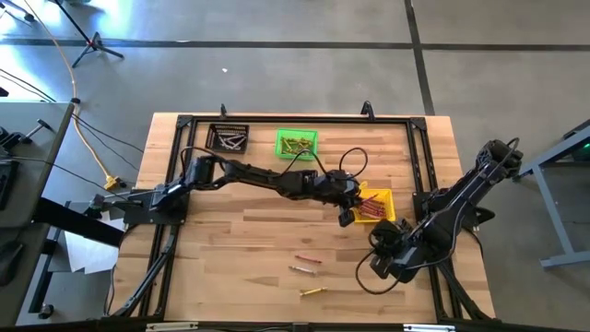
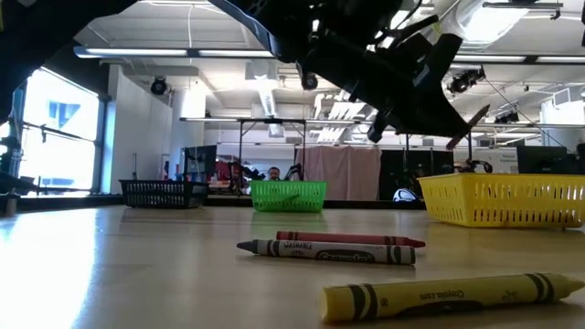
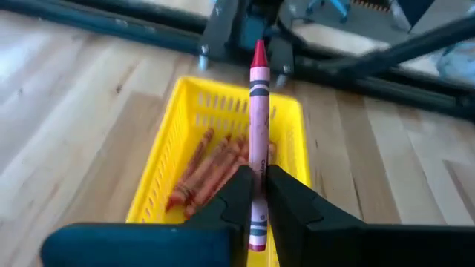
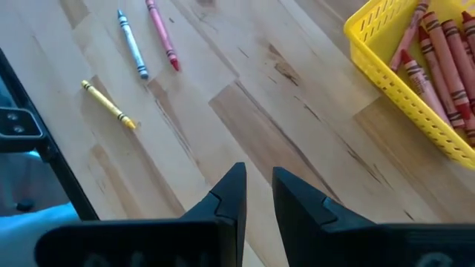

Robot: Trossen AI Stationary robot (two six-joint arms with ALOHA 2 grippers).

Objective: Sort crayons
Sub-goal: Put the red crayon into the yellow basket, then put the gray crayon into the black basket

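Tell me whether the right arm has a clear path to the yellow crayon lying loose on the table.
Probably yes. The right gripper hangs empty over bare wood, and the yellow crayon lies in the open, apart from the grey and red crayons. The left gripper is busy over the yellow bin.

red crayon in claw, 3 crayons on table

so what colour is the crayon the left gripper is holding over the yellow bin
Red, with a pinkish-red wrapper. The crayon shows best in the left wrist view, between the left gripper fingers.
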